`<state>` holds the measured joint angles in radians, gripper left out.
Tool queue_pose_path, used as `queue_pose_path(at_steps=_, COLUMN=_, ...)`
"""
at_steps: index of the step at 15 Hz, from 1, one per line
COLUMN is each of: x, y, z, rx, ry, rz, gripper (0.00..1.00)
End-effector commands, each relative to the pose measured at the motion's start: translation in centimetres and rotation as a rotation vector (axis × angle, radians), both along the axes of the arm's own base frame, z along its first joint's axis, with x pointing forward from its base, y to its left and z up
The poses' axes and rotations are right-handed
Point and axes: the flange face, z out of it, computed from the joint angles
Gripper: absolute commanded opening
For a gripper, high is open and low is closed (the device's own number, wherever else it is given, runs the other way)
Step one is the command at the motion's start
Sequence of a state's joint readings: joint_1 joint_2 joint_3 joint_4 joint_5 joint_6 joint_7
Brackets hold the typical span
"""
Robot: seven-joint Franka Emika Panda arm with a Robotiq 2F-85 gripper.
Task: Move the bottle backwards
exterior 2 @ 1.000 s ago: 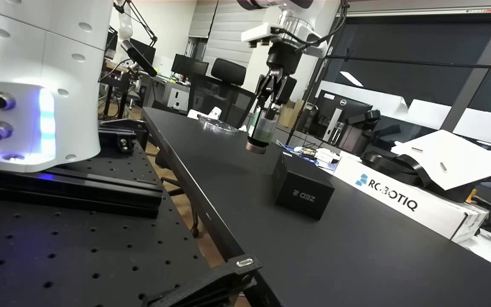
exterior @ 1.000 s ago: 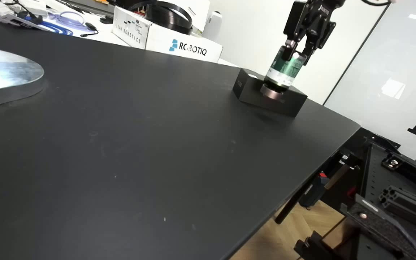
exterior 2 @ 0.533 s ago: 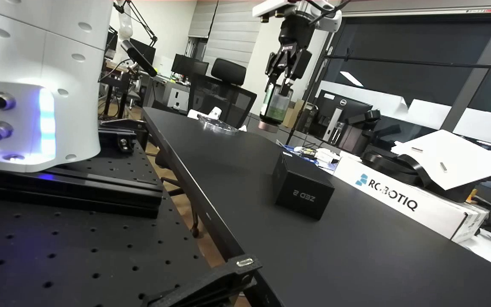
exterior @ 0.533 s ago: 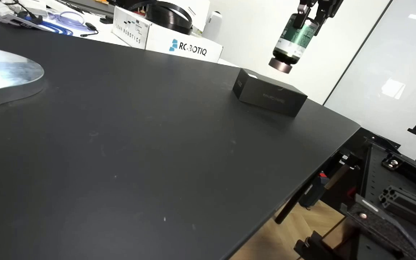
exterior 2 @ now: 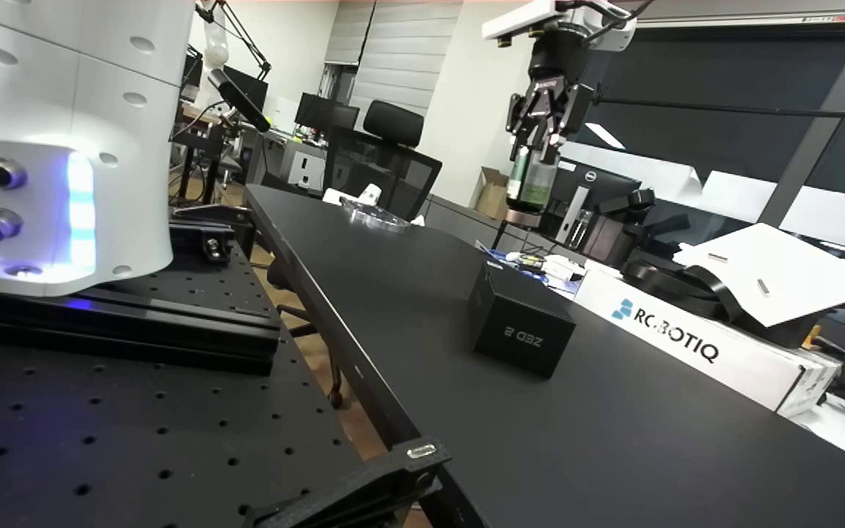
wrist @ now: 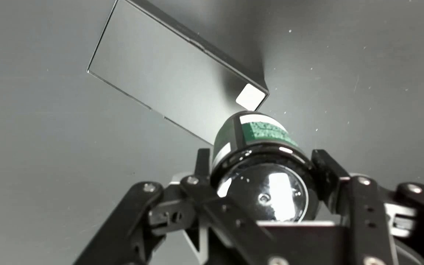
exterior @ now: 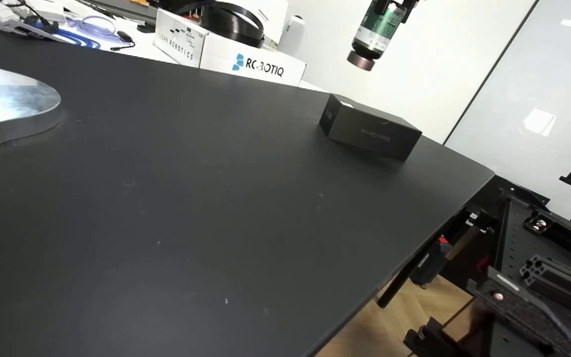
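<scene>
The bottle point(exterior: 375, 30) is dark green with a white label band and a reddish lower end. My gripper point(exterior 2: 538, 150) is shut on it and holds it in the air, slightly tilted, above the black table. It shows in both exterior views, also here point(exterior 2: 534, 187). In the wrist view the bottle point(wrist: 267, 133) sits between the two fingers of the gripper point(wrist: 262, 158), its glossy dark round end facing the camera. The gripper's upper part is cut off in an exterior view point(exterior: 393, 9).
A flat black box point(exterior: 370, 130) stands on the table below the bottle; it shows in an exterior view point(exterior 2: 518, 323) and the wrist view point(wrist: 160, 70). A white Robotiq box point(exterior 2: 657, 330) stands beyond the table. A shiny metal plate point(exterior: 8, 99) lies on the table.
The gripper has lifted the bottle away from the black box's side. It first rose, then moved left in an exterior view and right in an exterior view. The black box stayed still.
</scene>
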<state>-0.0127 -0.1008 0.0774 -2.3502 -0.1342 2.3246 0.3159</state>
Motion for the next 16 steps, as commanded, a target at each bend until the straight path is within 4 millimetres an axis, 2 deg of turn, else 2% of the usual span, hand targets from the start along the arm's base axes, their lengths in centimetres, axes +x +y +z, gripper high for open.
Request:
queue_pose_path(at_steps=1, x=5.6, y=-2.2, z=0.1, rx=-0.022, ry=-0.012, rz=-0.046, gripper=0.44)
queue_pose_path(at_steps=6, x=11.5, y=-5.2, z=-1.0, rx=-0.02, ry=-0.043, rz=-0.078, gripper=0.44)
queue_pose_path(at_steps=9, x=14.0, y=-6.9, z=-3.8, rx=-0.001, ry=-0.022, rz=-0.106, gripper=0.44)
queue_pose_path(at_steps=12, x=15.5, y=-7.5, z=-7.0, rx=0.011, ry=-0.008, rz=-0.115, gripper=0.44)
queue_pose_path(at_steps=16, x=16.4, y=-6.6, z=-10.5, rx=0.044, ry=0.01, rz=-0.113, gripper=0.44)
